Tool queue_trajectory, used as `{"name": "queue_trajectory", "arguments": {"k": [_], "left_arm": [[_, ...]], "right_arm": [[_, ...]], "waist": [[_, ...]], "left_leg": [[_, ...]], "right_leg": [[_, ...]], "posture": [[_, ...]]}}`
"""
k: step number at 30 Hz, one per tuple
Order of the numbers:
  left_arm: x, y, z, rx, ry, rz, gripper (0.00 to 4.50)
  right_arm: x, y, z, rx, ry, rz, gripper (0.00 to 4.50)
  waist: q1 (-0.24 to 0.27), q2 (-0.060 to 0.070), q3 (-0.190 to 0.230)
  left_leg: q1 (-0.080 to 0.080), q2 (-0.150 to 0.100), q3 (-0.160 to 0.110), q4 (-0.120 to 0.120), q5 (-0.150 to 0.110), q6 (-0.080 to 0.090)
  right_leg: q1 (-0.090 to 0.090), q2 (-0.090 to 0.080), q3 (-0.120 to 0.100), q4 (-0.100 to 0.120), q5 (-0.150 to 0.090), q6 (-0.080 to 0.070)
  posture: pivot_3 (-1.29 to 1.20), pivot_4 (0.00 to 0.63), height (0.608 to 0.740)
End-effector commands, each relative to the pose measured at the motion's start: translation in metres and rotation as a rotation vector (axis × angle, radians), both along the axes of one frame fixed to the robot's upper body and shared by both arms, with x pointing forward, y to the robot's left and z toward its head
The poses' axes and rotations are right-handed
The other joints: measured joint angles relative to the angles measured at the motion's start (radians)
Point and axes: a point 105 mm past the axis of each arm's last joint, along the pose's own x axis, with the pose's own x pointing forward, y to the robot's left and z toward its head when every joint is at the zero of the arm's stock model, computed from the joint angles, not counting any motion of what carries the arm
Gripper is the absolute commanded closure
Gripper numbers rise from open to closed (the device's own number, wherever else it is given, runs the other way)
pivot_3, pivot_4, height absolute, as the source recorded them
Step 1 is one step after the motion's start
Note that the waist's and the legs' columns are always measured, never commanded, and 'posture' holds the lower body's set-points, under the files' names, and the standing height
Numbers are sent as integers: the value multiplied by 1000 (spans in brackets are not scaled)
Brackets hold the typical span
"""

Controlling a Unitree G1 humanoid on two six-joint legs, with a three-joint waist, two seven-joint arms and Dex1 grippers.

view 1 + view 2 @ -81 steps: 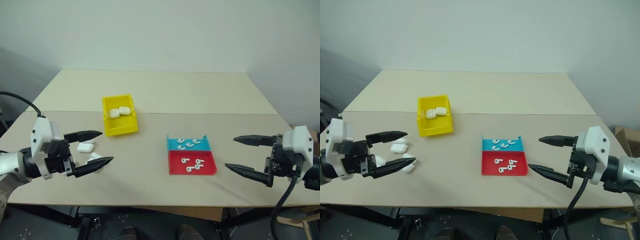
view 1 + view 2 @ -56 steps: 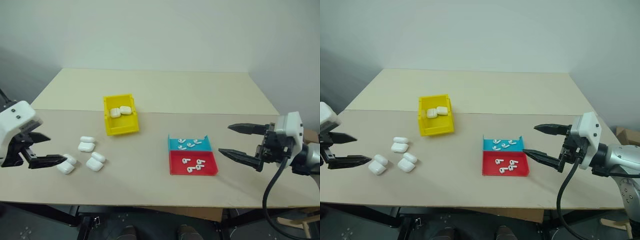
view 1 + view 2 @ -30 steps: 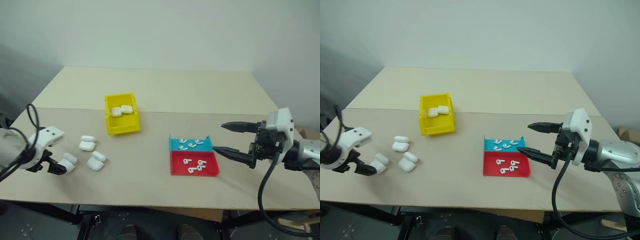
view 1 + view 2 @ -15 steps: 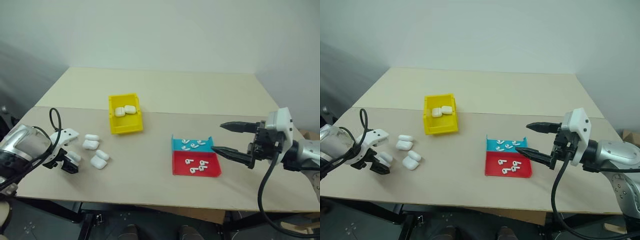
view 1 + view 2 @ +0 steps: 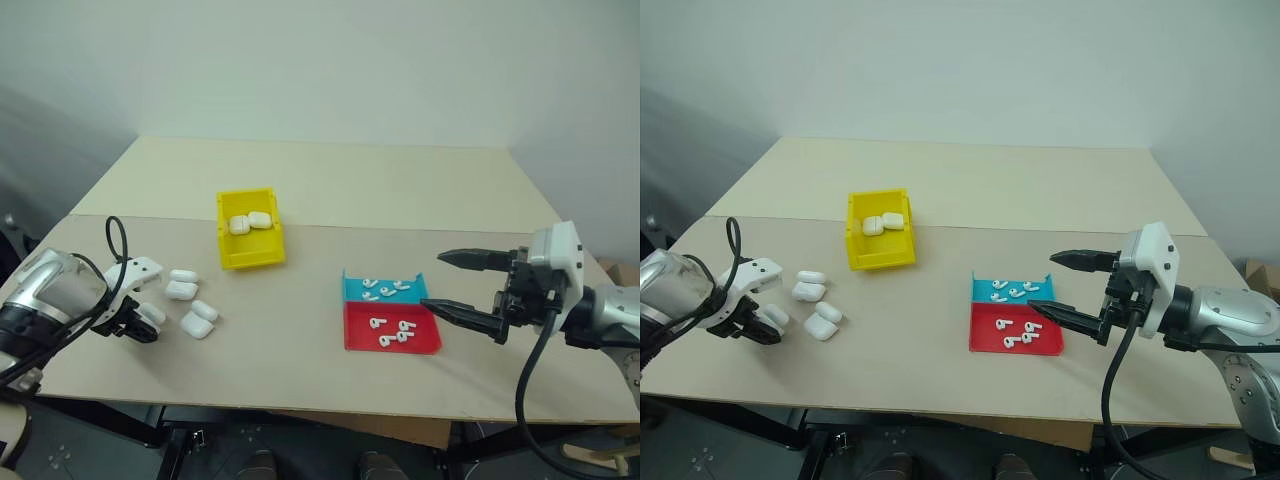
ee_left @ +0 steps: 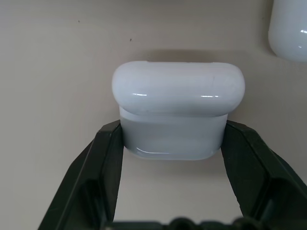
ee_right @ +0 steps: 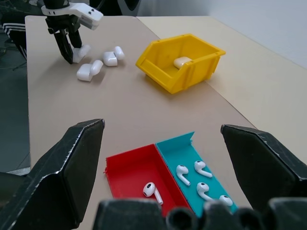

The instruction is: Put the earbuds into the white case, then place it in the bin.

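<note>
1. Step in hand: left end effector [image 5: 140, 328] is clamped on the white case [image 6: 175, 112], resting on the tabletop [image 5: 300, 360] at near left; next comes a lift.
2. Right end effector [image 5: 462, 287] hovers spread wide, empty.
3. Red tray [image 5: 360, 342], then blue tray [image 5: 352, 290], hold the earbuds [image 5: 390, 334].
4. The bin [image 5: 228, 252], farther back, holds two cases.

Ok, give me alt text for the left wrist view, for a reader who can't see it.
The left gripper has its two black fingers closed on the sides of a white case resting on the beige table. The edge of another white case sits at one corner.
</note>
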Motion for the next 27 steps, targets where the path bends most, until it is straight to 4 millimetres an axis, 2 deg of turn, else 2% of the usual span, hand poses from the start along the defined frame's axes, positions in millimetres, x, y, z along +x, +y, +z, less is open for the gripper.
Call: {"name": "queue_trajectory", "arguments": {"k": [1, 4, 8, 11, 12, 14, 16, 18, 20, 23, 26, 27], "left_arm": [[2, 2, 37, -60, -193, -31, 1734], [-5, 1, 73, -190, -359, -9, 1734], [-18, -13, 113, -435, -624, -38, 1734], [-24, -33, 123, -519, -799, -121, 1734], [-26, -52, 127, -648, -860, -198, 1734], [-34, -84, 134, -933, -873, -365, 1734], [-31, -113, 133, -999, -883, -457, 1734], [-28, -133, 133, -1013, -903, -515, 1734], [-31, -161, 131, -1090, -887, -669, 1734], [-37, -190, 123, -1167, -812, -891, 1734], [-42, -203, 116, -1196, -755, -1067, 1734], [-42, -207, 115, -1216, -747, -1109, 1734]], "right_arm": [[-4, 1, 8, 7, -37, 2, 0], [-3, -2, 8, 14, -41, -17, 0], [0, -4, 6, 41, -46, -49, 0], [5, -5, 4, 47, -47, -78, 0], [7, -2, 3, 28, -26, -85, 0], [11, 6, -1, -63, -6, -92, 0], [12, 15, -6, -166, 16, -64, 0], [12, 20, -10, -230, 31, -39, 0], [13, 31, -17, -326, 72, 2, 0], [16, 49, -29, -454, 89, 49, 0], [20, 61, -37, -548, 124, 66, 521], [23, 64, -41, -583, 137, 69, 855]], "waist": [[-4, -1, 0], [-7, -4, 2], [-7, -5, 2], [-5, -4, 2], [-3, -4, 2], [1, -4, 2], [1, -5, 2], [1, -6, 2], [-1, -5, 1], [-13, -5, 1], [-23, -5, 1], [-24, -5, 1]], "left_leg": [[-1, 0, 0, 0, 0, 0], [-4, 1, 0, 0, 0, 0], [-5, 1, -1, 0, 0, 0], [-3, 1, -1, 0, 0, 0], [-3, 1, -1, 0, 0, 0], [-2, 1, -1, 2, 0, 0], [-2, 1, -1, 3, 1, -1], [-2, 1, -1, 3, 1, -1], [-2, 1, -1, 3, 0, -1], [-3, 0, -1, 2, 0, -1], [-4, 0, -1, 2, 0, 0], [-4, 0, -1, 2, 0, 0]], "right_leg": [[-1, 0, 0, 0, 0, 0], [-3, 0, -1, -1, 4, -6], [-3, 0, -2, -1, 4, -6], [-2, -1, -2, -1, 3, -6], [-1, -1, -2, -1, 4, -6], [0, -1, -3, 0, 4, -6], [0, -1, -3, 0, 5, -6], [1, 0, -3, -1, 6, -6], [2, -1, -2, -3, 6, -6], [0, -1, -2, -3, 6, -6], [-2, -1, -2, -3, 6, -6], [-2, -1, -2, -3, 6, -6]], "posture": [[0, 150, 740], [0, 150, 740], [0, 150, 740], [0, 150, 740], [0, 150, 740], [0, 150, 740], [0, 150, 740], [0, 150, 740], [0, 150, 740], [0, 150, 740], [0, 150, 740], [0, 150, 740]]}}
